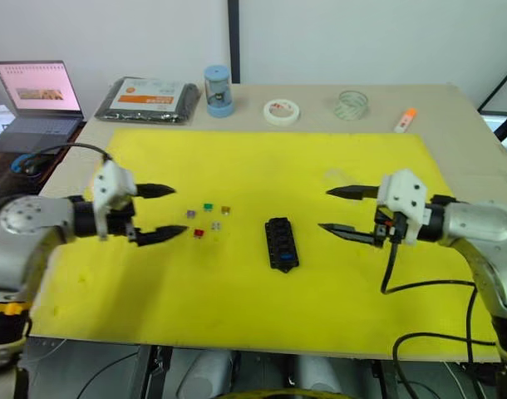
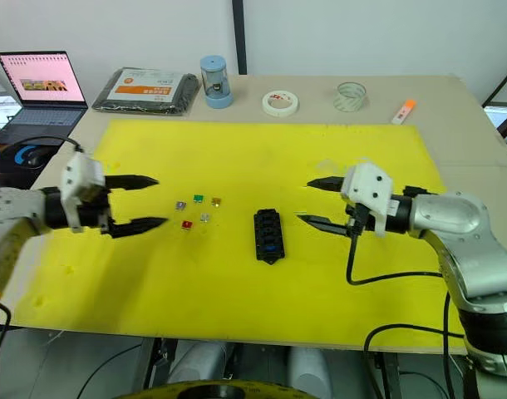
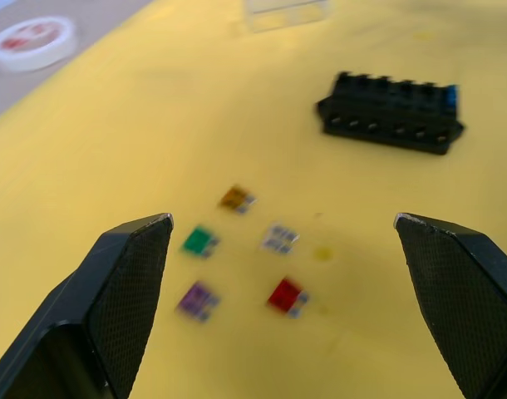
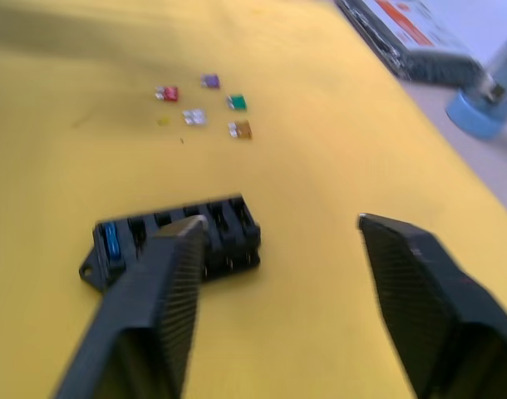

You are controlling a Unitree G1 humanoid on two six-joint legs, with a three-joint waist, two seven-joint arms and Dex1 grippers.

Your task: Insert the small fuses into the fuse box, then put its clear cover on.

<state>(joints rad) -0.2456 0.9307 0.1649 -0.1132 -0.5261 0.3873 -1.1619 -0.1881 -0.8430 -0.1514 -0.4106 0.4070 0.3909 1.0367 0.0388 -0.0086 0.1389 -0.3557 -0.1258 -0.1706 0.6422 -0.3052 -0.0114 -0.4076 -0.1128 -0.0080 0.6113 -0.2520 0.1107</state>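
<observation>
Left eye view: the fuse box (image 1: 282, 243) is seen lying on the yellow mat (image 1: 237, 316) near the middle of the desk (image 1: 453, 108), between the two grippers. One blue fuse (image 4: 110, 240) is already seated in an end slot; the other slots look empty. Five loose fuses (image 3: 237, 253) are scattered on the mat just beside the left gripper (image 1: 158, 212) and apart from the box: green (image 3: 199, 242), brown (image 3: 235, 199), grey (image 3: 278, 238), purple (image 3: 195, 299) and red (image 3: 285, 294). The left gripper is held with fingers spread wide, grasping nothing, pointed at the fuses. The right gripper (image 1: 343, 209) is likewise released and empty, hovering near the box on its other side. The clear cover (image 3: 285, 14) is made out faintly on the mat beyond the box, not yet fitted. The task is judged to be at an early stage: five insertions and the cover are left.
</observation>
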